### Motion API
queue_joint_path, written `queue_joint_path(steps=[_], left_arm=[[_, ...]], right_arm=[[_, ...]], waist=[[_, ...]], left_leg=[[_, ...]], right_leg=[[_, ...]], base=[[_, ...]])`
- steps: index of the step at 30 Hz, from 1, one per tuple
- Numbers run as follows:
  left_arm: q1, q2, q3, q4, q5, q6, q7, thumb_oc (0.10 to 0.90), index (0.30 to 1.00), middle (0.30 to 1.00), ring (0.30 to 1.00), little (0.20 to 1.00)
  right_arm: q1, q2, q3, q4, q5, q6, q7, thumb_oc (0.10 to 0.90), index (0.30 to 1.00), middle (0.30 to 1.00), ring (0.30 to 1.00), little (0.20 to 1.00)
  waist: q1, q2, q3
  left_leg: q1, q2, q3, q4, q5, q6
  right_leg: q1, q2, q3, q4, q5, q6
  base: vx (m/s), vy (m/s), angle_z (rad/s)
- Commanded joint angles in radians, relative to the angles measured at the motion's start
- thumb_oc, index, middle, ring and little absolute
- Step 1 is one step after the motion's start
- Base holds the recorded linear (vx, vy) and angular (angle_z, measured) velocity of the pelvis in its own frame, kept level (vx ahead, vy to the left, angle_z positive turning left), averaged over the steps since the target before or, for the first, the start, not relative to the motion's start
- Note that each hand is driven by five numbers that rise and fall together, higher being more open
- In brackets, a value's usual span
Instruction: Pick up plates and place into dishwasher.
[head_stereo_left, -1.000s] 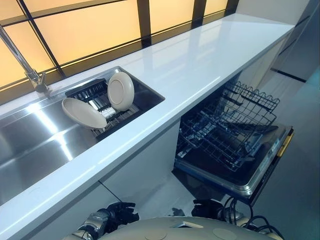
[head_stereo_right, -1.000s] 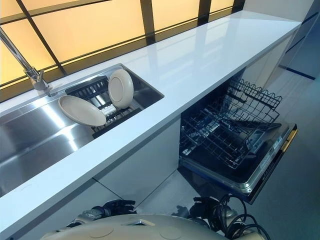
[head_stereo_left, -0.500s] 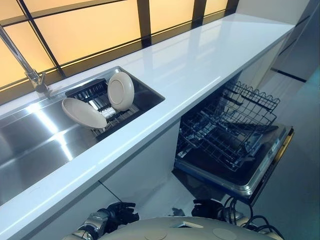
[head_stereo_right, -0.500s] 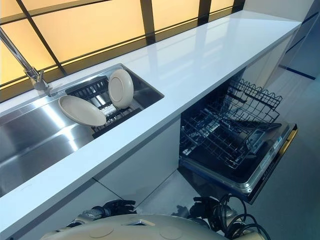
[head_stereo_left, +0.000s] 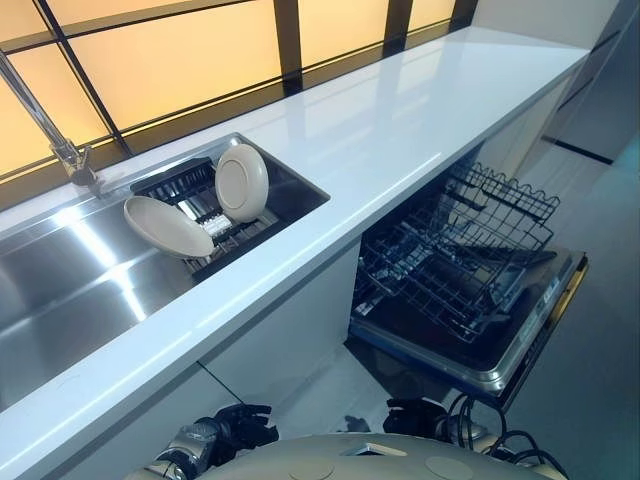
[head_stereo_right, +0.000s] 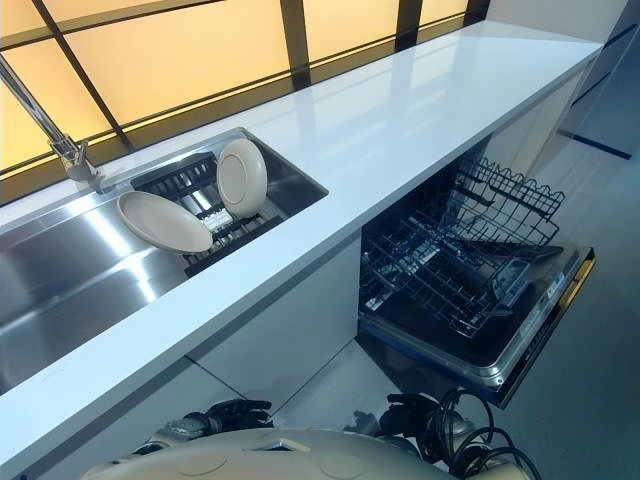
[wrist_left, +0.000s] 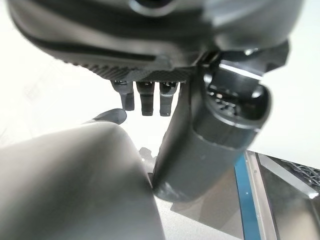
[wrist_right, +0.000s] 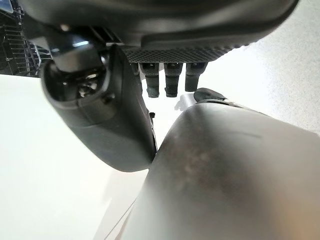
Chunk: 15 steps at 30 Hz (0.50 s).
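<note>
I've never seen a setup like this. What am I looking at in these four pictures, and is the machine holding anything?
This is a two-legged humanoid robot with two arms ending in dark hands. Two pictures come from cameras in its head, looking down at a kitchen. The other two come from cameras on its wrists, so each hand looms very close. In the head views, a long white countertop holds a stainless steel sink. In the sink sits a black dish rack with two beige plates: one round plate standing on edge and one leaning plate. Below the counter, an open dishwasher has its dark wire rack pulled out. The left hand and right hand hang low with relaxed fingers, holding nothing.
</note>
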Motion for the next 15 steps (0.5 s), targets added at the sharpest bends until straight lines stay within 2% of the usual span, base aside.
queue_joint_path(steps=[1, 3, 5, 7, 9, 10, 11, 12, 15], left_arm=[[-0.049, -0.004, -0.071, 0.003, 0.157, -0.215, 0.084, 0.8, 0.9, 0.9, 0.9, 0.9], [-0.078, 0.02, -0.133, -0.089, 0.236, -0.292, 0.137, 0.8, 0.9, 0.9, 0.9, 0.9], [-0.1, 0.038, -0.179, -0.182, 0.262, -0.293, 0.139, 0.8, 0.9, 0.9, 0.9, 0.9], [-0.145, 0.079, -0.258, -0.381, 0.243, -0.279, 0.098, 0.8, 0.9, 0.9, 0.9, 0.9], [-0.168, 0.095, -0.288, -0.46, 0.213, -0.272, 0.069, 0.8, 0.9, 0.9, 0.9, 0.9], [-0.191, 0.114, -0.314, -0.575, 0.166, -0.228, 0.028, 0.8, 0.9, 0.9, 0.9, 0.9], [-0.202, 0.125, -0.325, -0.627, 0.133, -0.215, 0.001, 0.8, 0.9, 0.9, 0.9, 0.9], [-0.211, 0.131, -0.334, -0.659, 0.105, -0.233, -0.024, 0.8, 0.9, 0.9, 0.9, 0.9], [-0.268, 0.142, -0.347, -0.891, -0.035, -0.164, -0.117, 0.8, 0.9, 0.9, 0.9, 0.9]], right_arm=[[-0.021, 0.007, 0.033, 0.087, -0.044, 0.0, 0.015, 0.8, 0.9, 0.9, 0.9, 0.9], [-0.028, -0.002, 0.045, 0.086, -0.04, -0.001, 0.02, 0.8, 0.9, 0.9, 0.9, 0.9], [-0.034, -0.01, 0.051, 0.085, -0.038, 0.0, 0.026, 0.8, 0.9, 0.9, 0.9, 0.9], [-0.043, -0.02, 0.062, 0.087, -0.033, -0.004, 0.033, 0.8, 0.9, 0.9, 0.9, 0.9], [-0.051, -0.022, 0.065, 0.091, -0.032, -0.006, 0.035, 0.8, 0.9, 0.9, 0.9, 0.9], [-0.054, -0.021, 0.066, 0.092, -0.03, -0.005, 0.033, 0.8, 0.9, 0.9, 0.9, 0.9], [-0.055, -0.019, 0.066, 0.093, -0.03, -0.006, 0.031, 0.8, 0.9, 0.9, 0.9, 0.9], [-0.057, -0.019, 0.065, 0.096, -0.029, -0.009, 0.03, 0.8, 0.9, 0.9, 0.9, 0.9], [-0.061, -0.008, 0.066, 0.111, -0.037, -0.021, 0.017, 0.8, 0.9, 0.9, 0.9, 0.9]], waist=[[0.005, -0.009, 0.037], [0.005, -0.006, 0.041], [0.005, -0.003, 0.044], [0.003, 0.002, 0.049], [0.003, 0.004, 0.05], [0.004, 0.006, 0.051], [0.004, 0.007, 0.051], [0.003, 0.007, 0.05], [-0.001, 0.009, 0.05]], left_leg=[[-0.028, -0.077, 0.029, 0.009, -0.052, 0.036], [-0.031, -0.076, 0.03, 0.009, -0.05, 0.034], [-0.033, -0.076, 0.03, 0.008, -0.05, 0.034], [-0.037, -0.075, 0.03, 0.007, -0.049, 0.034], [-0.038, -0.075, 0.029, 0.006, -0.049, 0.034], [-0.038, -0.075, 0.029, 0.006, -0.05, 0.035], [-0.038, -0.075, 0.029, 0.006, -0.051, 0.035], [-0.038, -0.075, 0.029, 0.006, -0.052, 0.035], [-0.035, -0.073, 0.033, 0.006, -0.057, 0.037]], right_leg=[[0.005, 0.039, -0.009, 0.067, -0.087, 0.023], [0.0, 0.04, -0.007, 0.07, -0.086, 0.024], [-0.003, 0.04, -0.006, 0.072, -0.086, 0.025], [-0.009, 0.04, -0.003, 0.075, -0.085, 0.027], [-0.011, 0.04, -0.003, 0.077, -0.084, 0.028], [-0.012, 0.039, -0.003, 0.077, -0.083, 0.03], [-0.012, 0.038, -0.003, 0.078, -0.083, 0.032], [-0.013, 0.038, -0.003, 0.078, -0.083, 0.033], [-0.013, 0.036, -0.002, 0.077, -0.081, 0.036]], base=[[0.0, 0.0, 0.0], [0.0, 0.0, 0.0], [-0.02, 0.004, 0.0], [-0.04, 0.007, 0.0], [0.0, 0.0, 0.0], [0.0, 0.0, 0.0], [0.0, 0.0, 0.0], [0.0, 0.0, 0.0], [0.0, 0.0, 0.0]])
